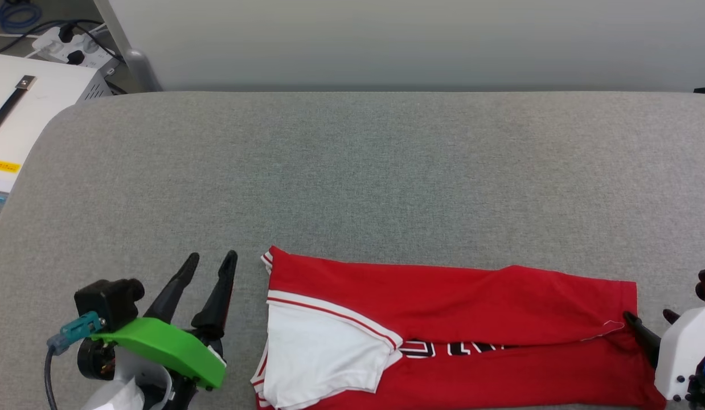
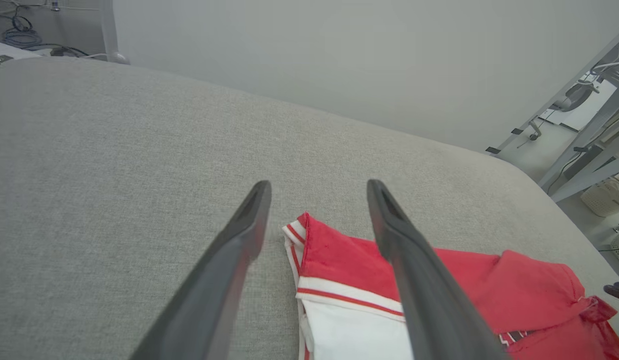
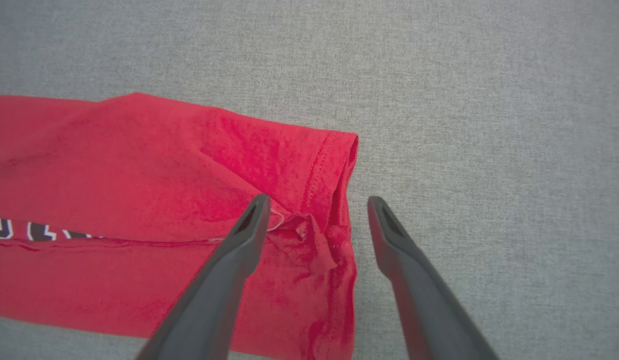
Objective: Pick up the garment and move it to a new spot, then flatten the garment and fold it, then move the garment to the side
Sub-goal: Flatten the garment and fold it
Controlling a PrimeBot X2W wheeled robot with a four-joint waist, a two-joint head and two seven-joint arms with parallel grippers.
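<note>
Two grippers spread wide, nothing gripped, garment (image 1: 443,296) laid just beside left gripper (image 1: 212,256), its hem straddled by right gripper (image 3: 318,202).

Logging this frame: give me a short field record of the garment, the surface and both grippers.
surface: grey fabric-covered tabletop
garment: red jersey, folded into a long strip, lying flat
sleeve: white, on top at the strip's left end
lettering: black, partly hidden between the folded flaps
left gripper: open, empty, beside the sleeve end
right gripper: open, empty, jaws straddling the hem edge
</note>
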